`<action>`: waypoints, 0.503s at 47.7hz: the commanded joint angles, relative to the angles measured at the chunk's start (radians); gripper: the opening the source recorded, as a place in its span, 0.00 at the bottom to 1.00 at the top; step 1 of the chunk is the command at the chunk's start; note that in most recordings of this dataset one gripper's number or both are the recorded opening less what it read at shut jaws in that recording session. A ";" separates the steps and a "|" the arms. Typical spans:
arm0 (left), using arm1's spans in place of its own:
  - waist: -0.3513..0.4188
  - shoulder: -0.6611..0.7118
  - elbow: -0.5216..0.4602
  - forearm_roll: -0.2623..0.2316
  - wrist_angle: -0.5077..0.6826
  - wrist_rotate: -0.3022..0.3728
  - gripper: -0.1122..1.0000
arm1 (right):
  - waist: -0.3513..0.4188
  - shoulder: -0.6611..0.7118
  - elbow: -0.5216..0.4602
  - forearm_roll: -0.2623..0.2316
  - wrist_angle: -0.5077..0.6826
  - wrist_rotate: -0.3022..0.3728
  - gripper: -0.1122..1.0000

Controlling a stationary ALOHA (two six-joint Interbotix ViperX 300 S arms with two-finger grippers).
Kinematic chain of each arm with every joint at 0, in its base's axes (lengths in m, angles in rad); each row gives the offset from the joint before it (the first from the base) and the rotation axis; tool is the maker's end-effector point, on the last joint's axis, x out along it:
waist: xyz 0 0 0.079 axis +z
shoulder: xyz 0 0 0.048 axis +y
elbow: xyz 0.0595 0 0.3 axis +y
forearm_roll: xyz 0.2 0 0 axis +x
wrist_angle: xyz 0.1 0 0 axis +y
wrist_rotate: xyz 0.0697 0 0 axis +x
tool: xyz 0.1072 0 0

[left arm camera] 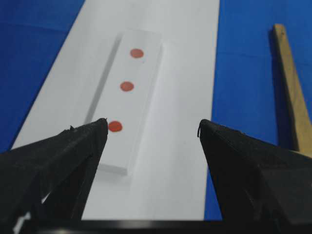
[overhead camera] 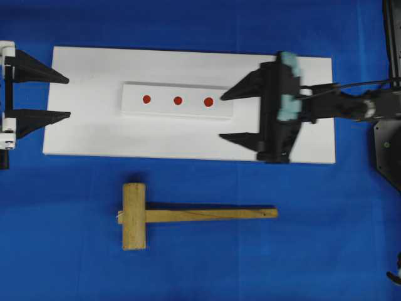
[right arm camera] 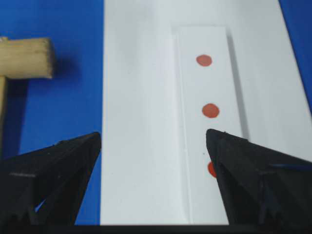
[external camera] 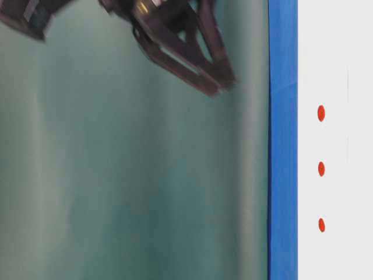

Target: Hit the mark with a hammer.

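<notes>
My right hand (overhead camera: 220, 116) hangs wide open over the right end of the white board (overhead camera: 75, 125), holding nothing, its fingertips straddling the end of the raised white strip (overhead camera: 161, 108) near the larger red end dot (overhead camera: 208, 101). My left hand (overhead camera: 67, 97) is just as open and empty at the board's left edge. The mark (overhead camera: 178, 100), the middle dot of the three, sits untouched on the strip, while the hammer (overhead camera: 188, 214) lies flat on the blue tabletop (overhead camera: 313, 251) just in front of the board, head to the left, handle running right, well apart from both hands. The risks I see: if I come down on the slim handle off-centre or too near its free end, the heavy head could swing and twist the mallet in my grip. A skewed hold would then carry the blow onto a neighbouring dot. Reaching low across the board, I could also nudge the strip out of place.
</notes>
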 commanded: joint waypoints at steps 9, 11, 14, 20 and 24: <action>-0.043 -0.043 -0.011 0.003 0.015 0.002 0.74 | -0.003 -0.250 0.120 -0.021 0.002 0.000 0.85; -0.048 -0.052 -0.011 0.003 0.017 0.003 0.74 | -0.003 -0.291 0.141 -0.021 0.005 0.000 0.85; -0.052 -0.069 -0.009 0.003 0.020 0.009 0.74 | -0.002 -0.367 0.176 -0.026 0.009 -0.003 0.85; -0.064 -0.106 0.000 0.003 0.029 0.052 0.74 | -0.003 -0.479 0.235 -0.041 0.017 -0.003 0.85; -0.072 -0.133 0.009 0.003 0.034 0.091 0.74 | -0.003 -0.552 0.275 -0.048 0.023 -0.002 0.85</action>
